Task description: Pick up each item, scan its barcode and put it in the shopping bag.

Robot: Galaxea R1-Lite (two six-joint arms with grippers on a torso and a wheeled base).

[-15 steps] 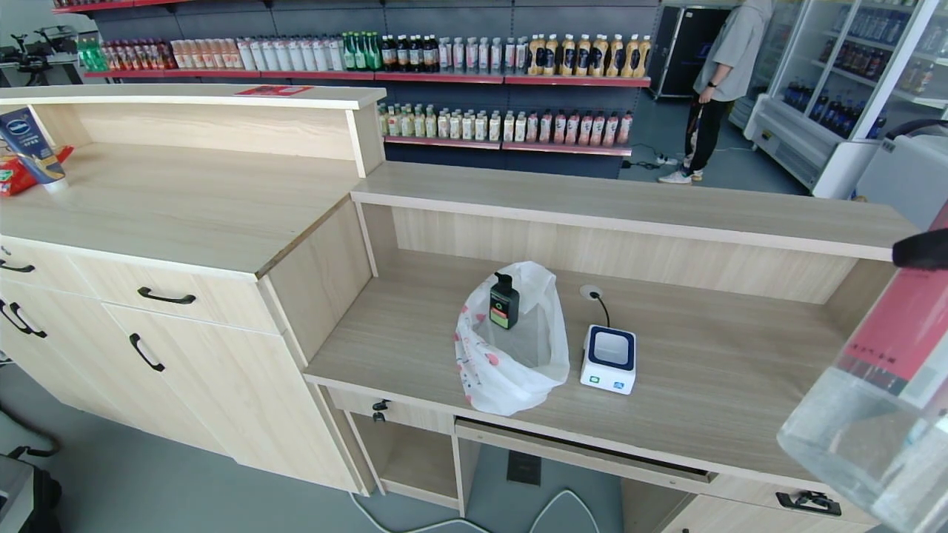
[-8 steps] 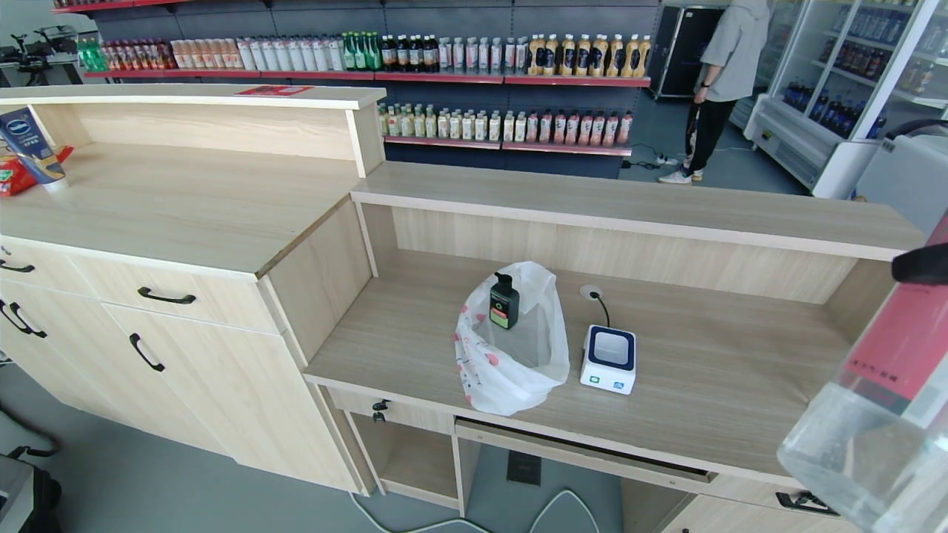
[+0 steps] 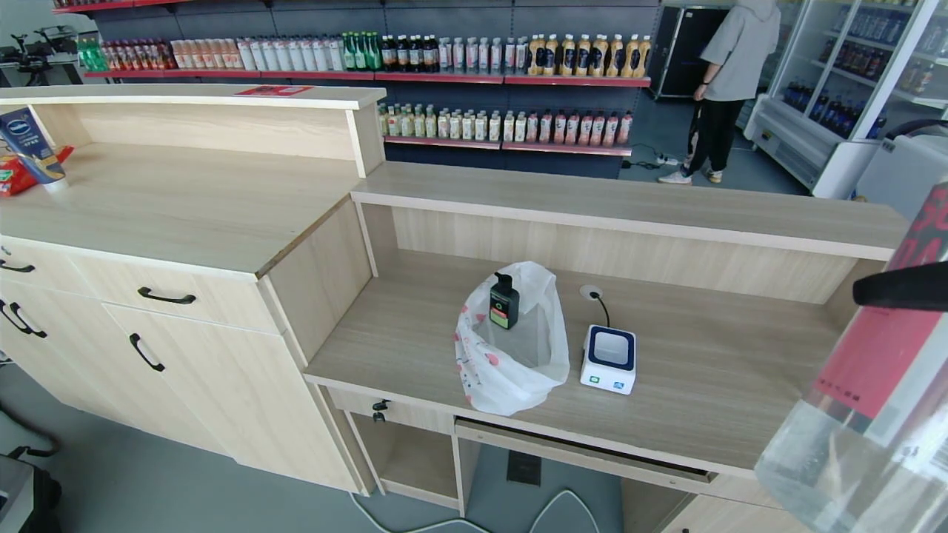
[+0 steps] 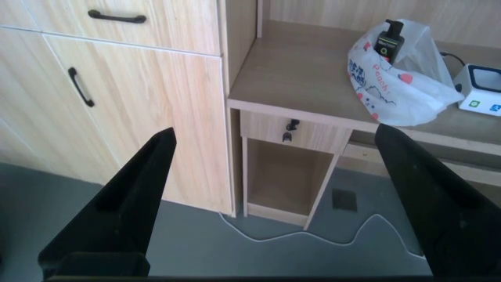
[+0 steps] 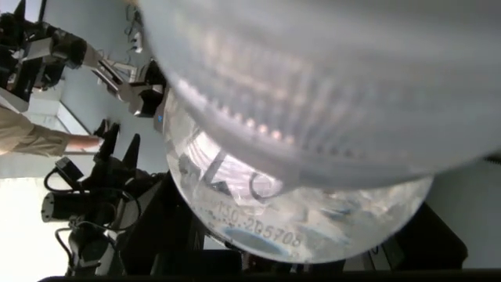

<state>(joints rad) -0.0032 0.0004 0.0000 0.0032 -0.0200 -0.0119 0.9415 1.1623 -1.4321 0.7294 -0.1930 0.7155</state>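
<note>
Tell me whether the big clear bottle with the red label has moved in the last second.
Yes. The bottle has shifted left, toward the scanner, which stays put on the counter.

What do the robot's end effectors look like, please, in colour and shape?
The left end effector has two matte black fingers, broad at the base and tapering to narrow tips. Of the right end effector, one slim black finger shows, plain and unmarked.
</note>
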